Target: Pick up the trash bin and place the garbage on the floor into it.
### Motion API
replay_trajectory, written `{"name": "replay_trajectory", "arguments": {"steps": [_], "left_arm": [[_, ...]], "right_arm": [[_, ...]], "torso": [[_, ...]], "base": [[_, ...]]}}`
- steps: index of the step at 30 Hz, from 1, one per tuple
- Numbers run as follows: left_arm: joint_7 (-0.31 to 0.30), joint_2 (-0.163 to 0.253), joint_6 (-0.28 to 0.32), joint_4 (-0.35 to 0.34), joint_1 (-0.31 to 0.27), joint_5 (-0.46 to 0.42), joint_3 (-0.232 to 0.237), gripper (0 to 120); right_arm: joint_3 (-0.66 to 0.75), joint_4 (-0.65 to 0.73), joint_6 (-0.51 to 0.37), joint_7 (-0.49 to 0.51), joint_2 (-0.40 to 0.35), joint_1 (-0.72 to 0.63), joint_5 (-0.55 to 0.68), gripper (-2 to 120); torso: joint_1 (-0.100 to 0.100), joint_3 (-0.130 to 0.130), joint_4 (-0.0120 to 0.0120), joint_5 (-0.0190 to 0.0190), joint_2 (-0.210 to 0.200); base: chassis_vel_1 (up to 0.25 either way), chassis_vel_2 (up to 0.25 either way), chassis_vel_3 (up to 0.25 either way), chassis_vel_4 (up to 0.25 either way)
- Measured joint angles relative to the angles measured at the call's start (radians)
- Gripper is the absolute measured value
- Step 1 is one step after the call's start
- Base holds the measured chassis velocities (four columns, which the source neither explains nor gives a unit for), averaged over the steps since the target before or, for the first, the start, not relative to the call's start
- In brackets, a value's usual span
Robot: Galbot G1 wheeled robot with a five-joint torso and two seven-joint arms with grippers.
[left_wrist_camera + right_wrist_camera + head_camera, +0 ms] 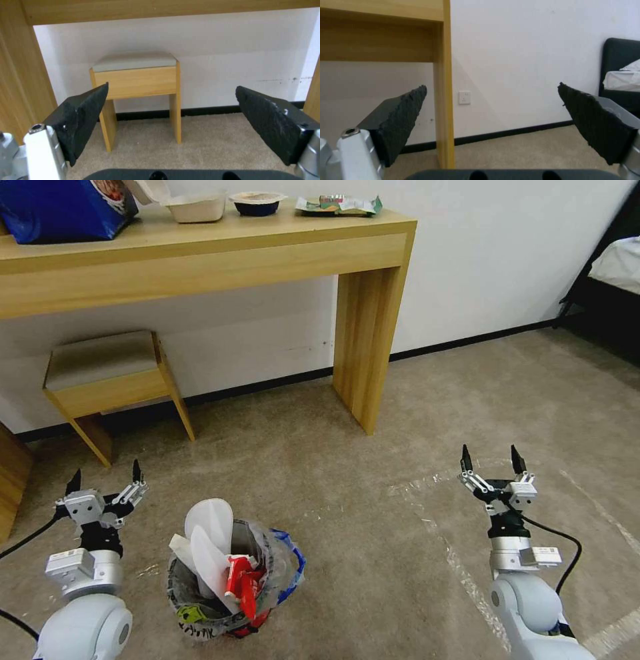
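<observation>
Standing on the carpet [400, 553] at the lower left of the head frame, the bin [230, 580] was upright and stuffed: two white soles [210, 543] stuck up out of it, a red wrapper [241, 583] hung over its near rim, and the clear liner with a blue patch [290, 563] bulged on its right side. The left gripper [105, 478] hovered just left of the bin, apart from it, fingers spread wide and holding nothing; its wrist view showed both black pads [80, 120] well separated, framing a wooden stool [140, 82] against the white wall. The right gripper [490, 459] hung at the right of the head frame, well apart from the bin, above whitish tape lines [460, 567], its fingers likewise spread and empty; its wrist view showed the pads [398, 123] wide, with a desk leg [445, 100] and a wall socket [464, 97] between them. A desk [200, 260] filled the upper left of the head frame, carrying a blue bag [60, 207], a white tray [197, 207] and a bowl [257, 203], with the stool [107, 373] beneath it
</observation>
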Motion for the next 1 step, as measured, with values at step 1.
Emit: {"name": "replay_trajectory", "arguments": {"steps": [1], "left_arm": [[0.000,0.000,0.000,0.000,0.000,0.000,0.000,100]], "right_arm": [[0.000,0.000,0.000,0.000,0.000,0.000,0.000,100]], "torso": [[0.000,0.000,0.0000,0.0000,0.000]], "base": [[0.000,0.000,0.000,0.000]]}}
